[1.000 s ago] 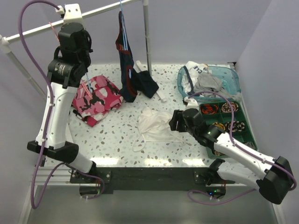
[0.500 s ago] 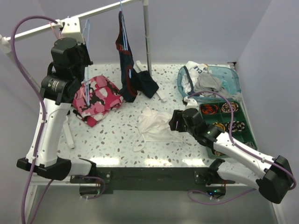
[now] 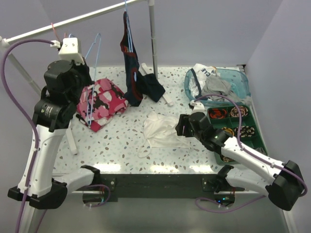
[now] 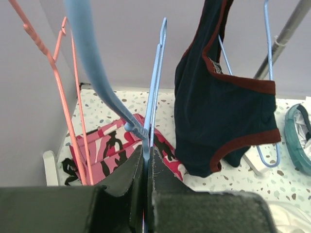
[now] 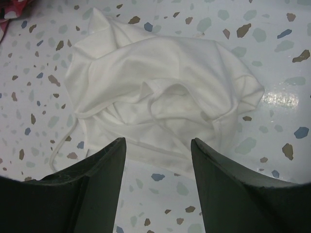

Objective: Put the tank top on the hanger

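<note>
only the wrist views tell: left jaws pinch the hanger (image 4: 156, 73), right jaws gape over the tank top (image 5: 160, 92)

I record: white tank top (image 5: 160, 102), light-blue hanger (image 4: 155, 82), pink hanger (image 4: 53, 77), pink-and-black camouflage garment (image 3: 99, 102), red-trimmed navy garment (image 4: 218, 121), speckled table (image 3: 116, 141).
</note>
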`<state>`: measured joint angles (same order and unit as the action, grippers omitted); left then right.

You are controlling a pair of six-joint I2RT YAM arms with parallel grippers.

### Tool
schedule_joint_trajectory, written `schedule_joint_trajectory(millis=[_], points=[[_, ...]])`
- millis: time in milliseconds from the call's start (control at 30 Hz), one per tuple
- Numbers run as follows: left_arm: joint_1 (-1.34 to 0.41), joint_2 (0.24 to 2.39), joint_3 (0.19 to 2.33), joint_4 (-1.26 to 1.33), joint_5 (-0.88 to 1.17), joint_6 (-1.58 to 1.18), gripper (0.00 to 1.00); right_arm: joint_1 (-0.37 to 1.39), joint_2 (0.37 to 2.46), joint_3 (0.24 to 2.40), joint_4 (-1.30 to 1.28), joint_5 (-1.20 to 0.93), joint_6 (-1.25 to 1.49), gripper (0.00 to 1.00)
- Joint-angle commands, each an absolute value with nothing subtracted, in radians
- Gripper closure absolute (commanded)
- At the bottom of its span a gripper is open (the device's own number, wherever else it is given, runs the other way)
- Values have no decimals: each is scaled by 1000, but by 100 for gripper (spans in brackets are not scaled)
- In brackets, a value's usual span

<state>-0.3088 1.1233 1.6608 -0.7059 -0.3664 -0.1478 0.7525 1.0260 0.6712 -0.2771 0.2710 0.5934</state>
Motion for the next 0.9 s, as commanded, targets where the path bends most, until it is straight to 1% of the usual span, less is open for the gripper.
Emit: schedule_joint_trajectory(millis=[0, 200, 400, 533, 867], points=[[-308, 1046, 1596, -703, -279, -184, 100, 755, 1038, 719, -270, 293, 571, 40], [-308, 948, 1464, -753, -198, -202, 100, 755, 1060, 733, -271, 291, 563, 40], [-310, 827, 1319, -857, -127, -212, 100, 756, 1095, 746, -272, 307, 551, 40], [-308, 760, 1226, -897, -23, -232, 100, 756, 1112, 733, -273, 330, 552, 40], [-308, 719, 1123, -960, 175, -196, 100, 756, 1101, 678, -301, 403, 577, 41]])
